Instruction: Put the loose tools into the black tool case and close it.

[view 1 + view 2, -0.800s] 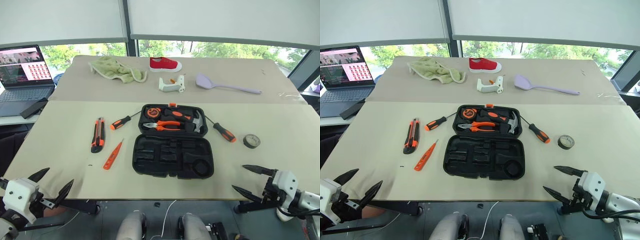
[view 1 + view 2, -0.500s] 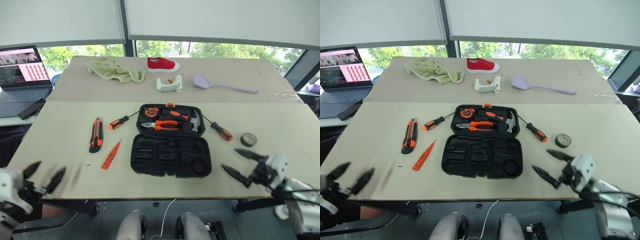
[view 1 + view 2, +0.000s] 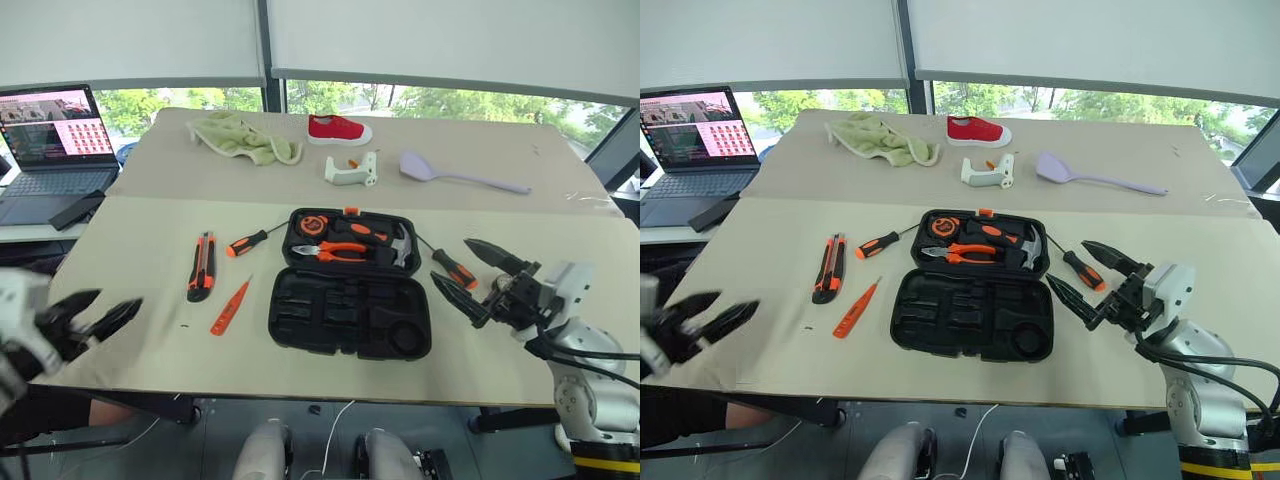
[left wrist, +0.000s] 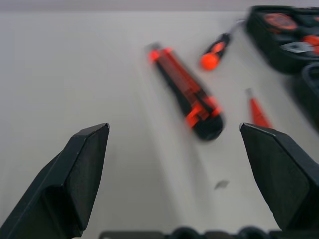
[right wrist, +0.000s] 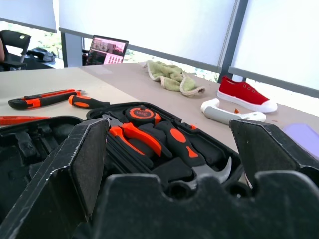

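Note:
The black tool case (image 3: 350, 318) lies open mid-table; its far half holds orange-handled pliers and a hammer, and the near half has bare slots. Left of it lie an orange-black utility knife (image 3: 201, 267), a screwdriver (image 3: 245, 243) and a slim orange tester screwdriver (image 3: 229, 307). A second screwdriver (image 3: 452, 267) lies to the right of the case. My right gripper (image 3: 450, 258) hovers open above that screwdriver, pointing at the case (image 5: 149, 144). My left gripper (image 3: 119, 297) is open over the table's front left, facing the knife (image 4: 187, 94).
On the far table lie a green cloth (image 3: 245, 138), a red shoe (image 3: 338, 129), a white plastic part (image 3: 352, 170) and a lilac spatula (image 3: 460, 175). A laptop (image 3: 50, 135) stands at the far left. The table's front edge runs just below the case.
Both arms have risen from below the front edge. The right gripper moved in over the table beside the case; the left came up over the front-left corner. The camera shifted slightly.

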